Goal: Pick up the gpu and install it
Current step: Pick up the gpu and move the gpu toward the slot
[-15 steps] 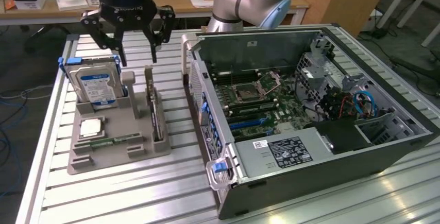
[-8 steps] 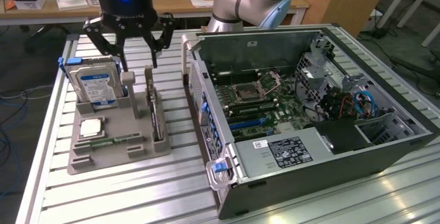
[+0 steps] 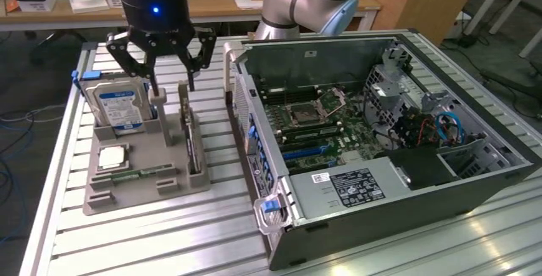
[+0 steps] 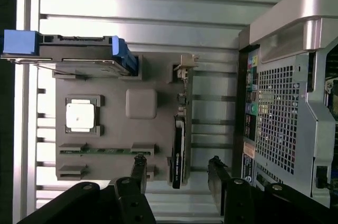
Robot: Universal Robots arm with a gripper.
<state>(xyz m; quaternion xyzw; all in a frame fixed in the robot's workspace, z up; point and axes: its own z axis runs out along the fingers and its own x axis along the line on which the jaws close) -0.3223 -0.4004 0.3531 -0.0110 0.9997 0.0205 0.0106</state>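
Gripper [image 3: 172,88], fingers spread, hovers above the grey tray [image 3: 152,155]; the gpu [image 4: 178,147] stands on edge in the tray slot nearest the open computer case [image 3: 381,162]. Hard drive [image 3: 118,103], processor [image 3: 112,157] and memory stick [image 3: 139,174] sit in neighbouring slots.

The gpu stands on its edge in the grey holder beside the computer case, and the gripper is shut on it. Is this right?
Not quite. The gripper is open, not shut on the gpu: the wrist view shows its fingers apart, with a gap to the card on each side. The gpu does stand on its edge in the grey holder beside the computer case.
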